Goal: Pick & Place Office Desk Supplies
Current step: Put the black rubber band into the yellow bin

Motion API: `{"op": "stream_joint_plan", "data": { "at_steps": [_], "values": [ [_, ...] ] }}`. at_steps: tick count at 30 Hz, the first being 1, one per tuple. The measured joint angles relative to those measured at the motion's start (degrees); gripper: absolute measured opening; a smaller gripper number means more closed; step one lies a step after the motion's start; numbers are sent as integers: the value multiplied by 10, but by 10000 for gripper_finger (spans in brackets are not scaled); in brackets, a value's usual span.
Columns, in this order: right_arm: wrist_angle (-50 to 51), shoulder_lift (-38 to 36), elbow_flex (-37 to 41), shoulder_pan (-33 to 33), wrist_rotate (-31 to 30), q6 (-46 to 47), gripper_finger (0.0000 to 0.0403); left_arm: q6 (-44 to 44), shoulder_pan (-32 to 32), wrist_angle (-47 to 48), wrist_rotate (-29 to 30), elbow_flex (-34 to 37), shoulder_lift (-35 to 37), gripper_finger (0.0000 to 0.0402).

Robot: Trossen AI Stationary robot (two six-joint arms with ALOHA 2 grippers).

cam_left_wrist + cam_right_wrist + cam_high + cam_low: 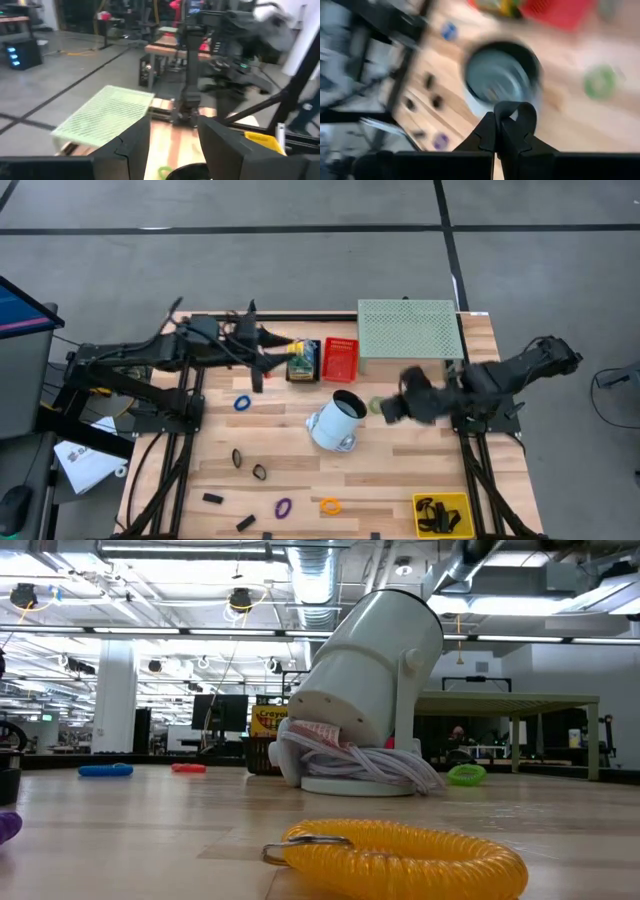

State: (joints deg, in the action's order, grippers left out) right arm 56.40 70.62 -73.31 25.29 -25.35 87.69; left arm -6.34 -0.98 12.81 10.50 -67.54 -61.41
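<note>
Two end effectors work: the right end effector (506,120), pinched on a black strap, is beside the tilted white cup (336,421); the left end effector (172,145) hangs parted, empty.

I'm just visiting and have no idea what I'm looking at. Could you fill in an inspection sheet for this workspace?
Surface: wooden table.
Job's things: coloured rings scattered, one orange, one blue; black clips in yellow tray; crayon box beside red basket.
Clutter: tipped white cup; green mesh tray.
Grippers: left gripper near crayon box, fingers apart; right gripper shut beside cup.
Cables: on both arms.
Surroundings: grey floor, screen at left.
</note>
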Motion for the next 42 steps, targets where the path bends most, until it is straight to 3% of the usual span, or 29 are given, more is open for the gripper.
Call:
{"op": "stream_joint_plan", "data": {
  "at_steps": [6, 10, 20, 24, 34, 42],
  "values": [
    [8, 1, 58, 175, 0, 252, 0, 1, -29, 18, 12, 1, 33, 168],
    [-70, 23, 120, 276, 5, 394, 0, 0, -40, 16, 13, 16, 36, 169],
    [-140, 148, 135, 331, 190, 412, 0, -34, -39, -11, -6, 38, 9, 169],
    [-167, 177, 135, 350, 227, 413, 0, -46, -39, -30, -8, 47, 5, 169],
    [-123, 183, 135, 354, 283, 402, 4, -58, -39, -78, -8, 66, 5, 159],
    [-96, 182, 135, 355, 310, 386, 78, -59, -39, -83, 3, 66, 5, 152]
  ]
}}
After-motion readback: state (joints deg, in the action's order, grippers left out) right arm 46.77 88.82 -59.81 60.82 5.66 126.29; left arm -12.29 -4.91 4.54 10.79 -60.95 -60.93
